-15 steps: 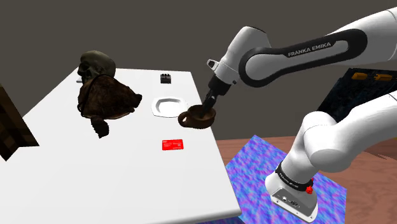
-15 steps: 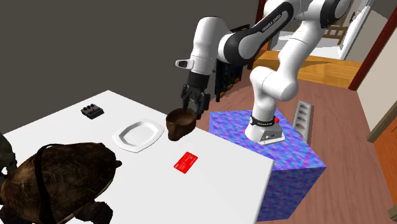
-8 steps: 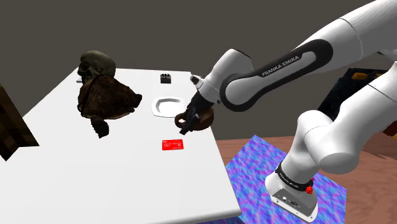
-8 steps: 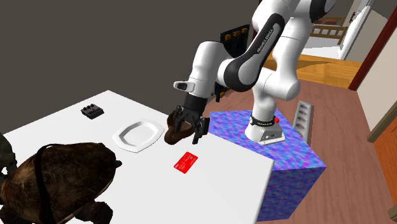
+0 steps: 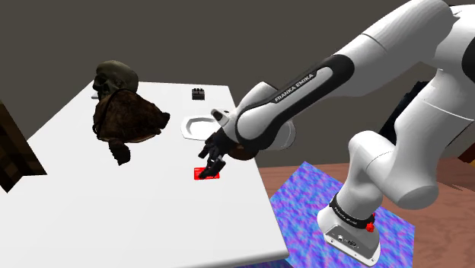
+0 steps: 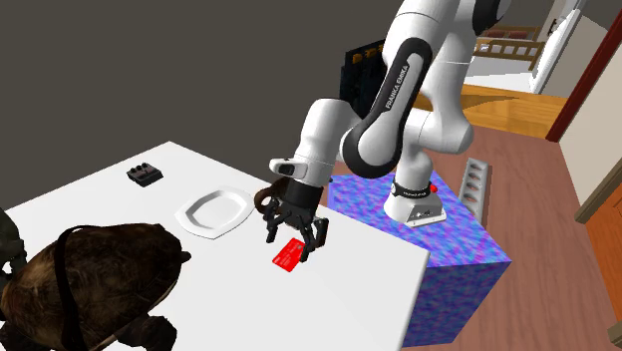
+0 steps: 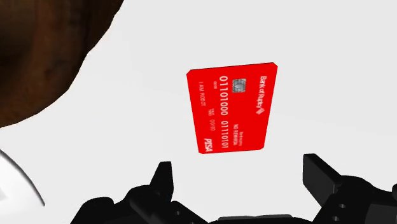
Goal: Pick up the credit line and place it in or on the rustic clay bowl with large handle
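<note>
Look at the red card in the wrist view. You can read a long number of zeros and ones beginning 01101000, the word PISA at one corner, and a bank name starting "Bank of" whose last word is too small to make out. The finer lines beside the number stay unreadable. In the shoulder view, white letters on the arm spell FRANKA EMIKA.
</note>
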Motion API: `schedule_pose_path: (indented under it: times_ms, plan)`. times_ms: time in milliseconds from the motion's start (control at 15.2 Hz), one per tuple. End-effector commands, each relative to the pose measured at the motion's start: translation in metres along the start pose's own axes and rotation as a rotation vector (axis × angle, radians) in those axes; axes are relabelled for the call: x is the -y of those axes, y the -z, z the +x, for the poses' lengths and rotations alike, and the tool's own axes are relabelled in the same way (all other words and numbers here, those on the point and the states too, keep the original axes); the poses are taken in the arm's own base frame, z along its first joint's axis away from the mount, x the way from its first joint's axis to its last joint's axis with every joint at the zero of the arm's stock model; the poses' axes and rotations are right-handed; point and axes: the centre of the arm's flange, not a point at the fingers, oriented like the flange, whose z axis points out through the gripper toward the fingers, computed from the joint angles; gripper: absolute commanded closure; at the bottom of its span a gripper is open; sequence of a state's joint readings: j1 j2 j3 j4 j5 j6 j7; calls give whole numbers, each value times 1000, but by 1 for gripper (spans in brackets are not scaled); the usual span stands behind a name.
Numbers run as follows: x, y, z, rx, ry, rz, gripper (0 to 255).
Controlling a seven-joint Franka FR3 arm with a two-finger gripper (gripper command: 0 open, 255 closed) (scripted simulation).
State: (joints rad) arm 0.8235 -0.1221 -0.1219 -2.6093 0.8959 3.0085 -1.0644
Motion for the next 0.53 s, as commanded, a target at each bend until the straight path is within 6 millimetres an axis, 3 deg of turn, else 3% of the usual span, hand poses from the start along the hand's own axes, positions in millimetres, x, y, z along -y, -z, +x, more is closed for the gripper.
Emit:
schedule_pose_path:
  times_ms: [0, 198, 462]
  plan:
    - [0, -12, 1, -1, 3, -1, 0]
    - [0, -31, 1, -1, 3, -1, 0]
    - [0, -31, 1, -1, 3, -1, 0]
